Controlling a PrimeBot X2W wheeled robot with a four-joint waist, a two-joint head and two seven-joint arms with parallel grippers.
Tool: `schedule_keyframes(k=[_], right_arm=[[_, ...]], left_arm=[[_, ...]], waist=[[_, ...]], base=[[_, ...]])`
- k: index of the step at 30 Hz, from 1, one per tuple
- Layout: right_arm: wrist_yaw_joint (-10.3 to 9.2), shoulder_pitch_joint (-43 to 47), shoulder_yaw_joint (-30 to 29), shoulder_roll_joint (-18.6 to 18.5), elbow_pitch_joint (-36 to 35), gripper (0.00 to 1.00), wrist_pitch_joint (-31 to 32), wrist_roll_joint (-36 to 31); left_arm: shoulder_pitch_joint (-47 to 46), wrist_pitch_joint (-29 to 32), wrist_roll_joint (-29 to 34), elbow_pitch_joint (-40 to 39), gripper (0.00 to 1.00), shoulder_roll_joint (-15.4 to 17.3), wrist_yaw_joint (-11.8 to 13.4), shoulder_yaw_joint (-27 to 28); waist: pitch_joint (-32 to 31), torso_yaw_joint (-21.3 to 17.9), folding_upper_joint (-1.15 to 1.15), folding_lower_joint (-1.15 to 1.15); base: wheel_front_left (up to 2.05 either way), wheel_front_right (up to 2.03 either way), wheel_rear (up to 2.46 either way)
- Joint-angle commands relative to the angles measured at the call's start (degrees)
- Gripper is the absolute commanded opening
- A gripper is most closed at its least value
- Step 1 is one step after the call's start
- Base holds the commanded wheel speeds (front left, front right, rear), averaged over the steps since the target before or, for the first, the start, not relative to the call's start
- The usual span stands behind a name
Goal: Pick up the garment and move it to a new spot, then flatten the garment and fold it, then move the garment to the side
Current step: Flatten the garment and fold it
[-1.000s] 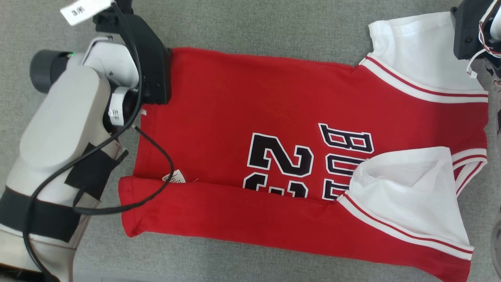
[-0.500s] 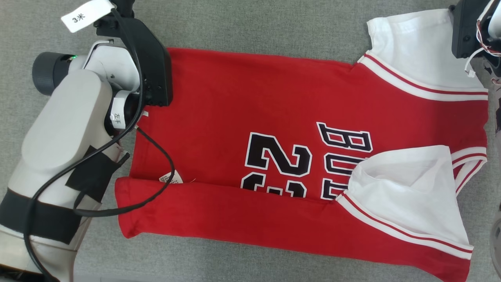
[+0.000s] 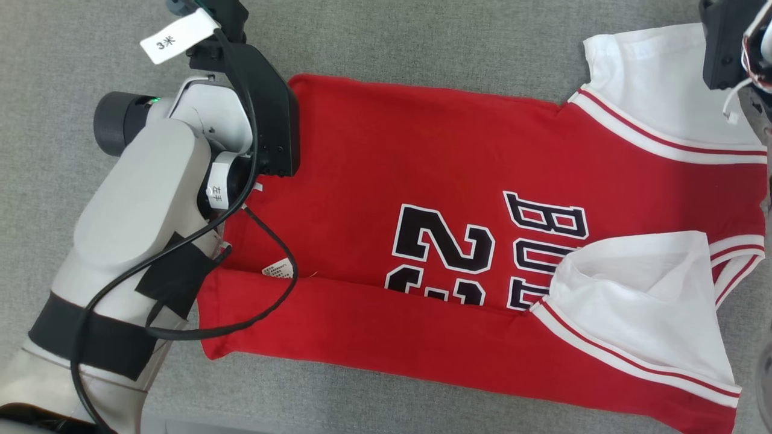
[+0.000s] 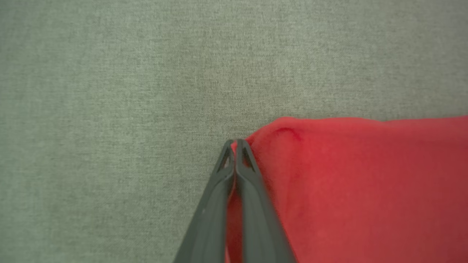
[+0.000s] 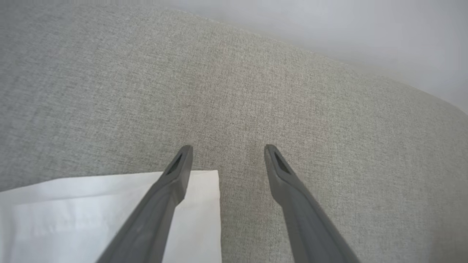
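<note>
On cloth [image 3: 422, 42], crosswise jersey [image 3: 374, 157], neck seemingly rightward; left pincer [image 4: 236, 141] hem-clamped, right pincer [image 5: 228, 148] spread.

One garment [image 3: 386, 150], one tag [image 3: 178, 36], one left end effector [image 4: 236, 142], one right end effector [image 5: 226, 149]

The light is soft and even in all three views, bright enough, with no glare. From my head camera the picture is sharp: the weave of the grey bench [image 3: 422, 42] and the letters on the red garment [image 3: 374, 150] are clear. Shadows are weak, only a thin dark line under the folded edge.

In the left wrist view my left pincer [image 4: 236, 141] is blurred toward the bottom edge, and the red cloth looks soft and a little washed out.

In the right wrist view my right pincer [image 5: 228, 147] also blurs lower down. The far bench edge bends from the wide lens, and the white sleeve [image 5: 91, 204] is almost overexposed.
</note>
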Motion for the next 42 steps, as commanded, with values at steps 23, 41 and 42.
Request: schedule_keyframes(k=[23, 41, 42], right_arm=[[-0.02, 6.5, 2.3, 0.9, -2.4, 1.00, -1.5, 3.9], [-0.03, 5.1, 1.8, -0.9, -5.5, 0.48, 7.5, 4.7], [-0.03, 5.1, 1.7, -0.9, -5.5, 0.44, 7.3, 4.5]], left_arm=[[0.2, -0.7, -1.1, 2.0, 0.00, 0.1, -0.4, -1.2], [-0.1, -1.0, -1.7, 1.4, 0.00, 0.0, 0.1, -2.0], [-0.2, -1.0, -1.7, 1.5, 0.00, -0.1, 0.1, -2.1]], waist=[[-0.3, -1.3, 0.00, 0.00], [0.2, -0.6, 0.00, 0.00], [0.3, -0.6, 0.00, 0.00]], base=[[0.00, 0.00, 0.00], [0.00, 0.00, 0.00], [0.00, 0.00, 0.00]])
